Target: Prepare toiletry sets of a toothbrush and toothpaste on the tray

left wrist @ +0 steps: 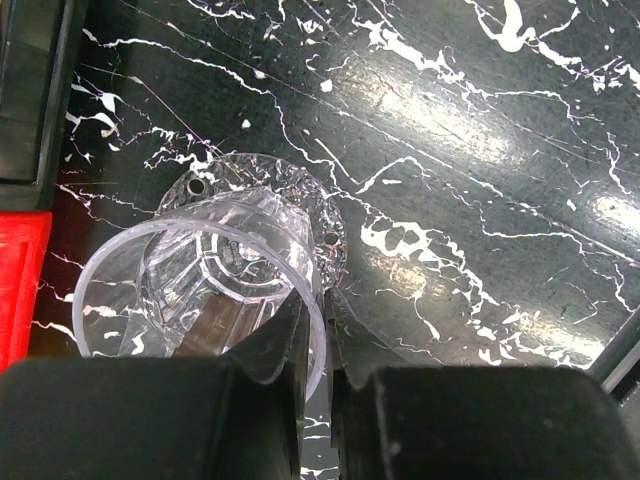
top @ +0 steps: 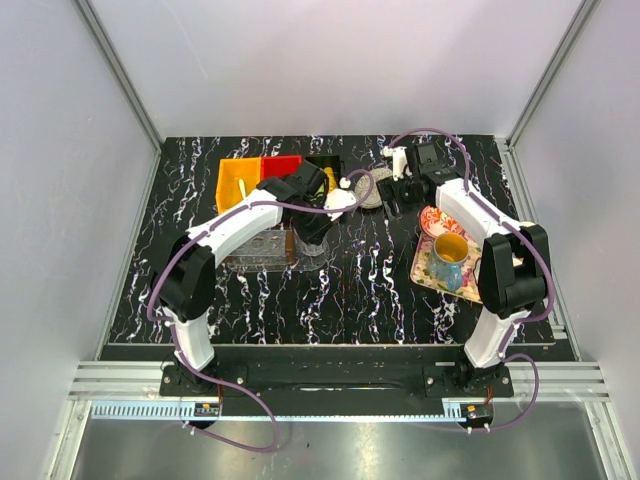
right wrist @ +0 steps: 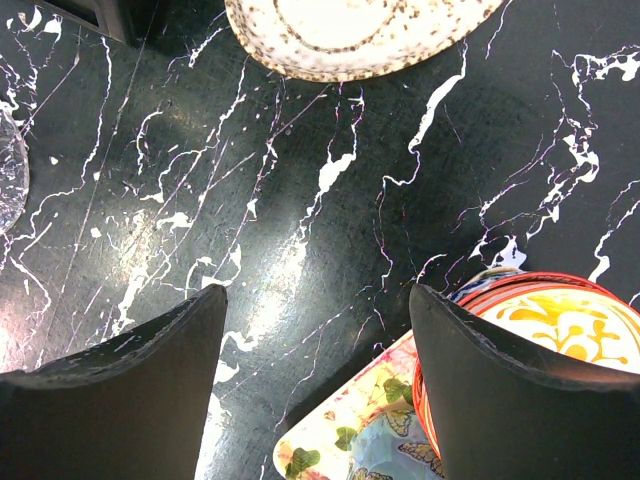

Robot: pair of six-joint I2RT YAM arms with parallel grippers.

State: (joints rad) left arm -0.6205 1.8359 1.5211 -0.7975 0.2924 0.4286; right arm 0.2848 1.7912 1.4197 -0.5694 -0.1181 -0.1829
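A slim white toothbrush (top: 243,187) lies in the orange bin (top: 232,190) at the back left. A small yellow item (top: 330,179) shows by the black bin; it is too small to tell whether it is the toothpaste. The floral tray (top: 428,272) lies at the right, its corner (right wrist: 340,445) also in the right wrist view. My left gripper (left wrist: 322,295) is shut on the wall of a clear plastic cup (left wrist: 190,270), one finger inside the rim and one outside. My right gripper (right wrist: 318,290) hangs open over bare table beside the tray, holding nothing.
On the tray stand a yellow-and-blue mug (top: 450,256) and a red-rimmed bowl (top: 438,220), the bowl (right wrist: 545,320) close to my right finger. A speckled plate (right wrist: 350,30) lies farther back. A red bin (top: 282,165) and a clear box (top: 258,250) sit near my left arm.
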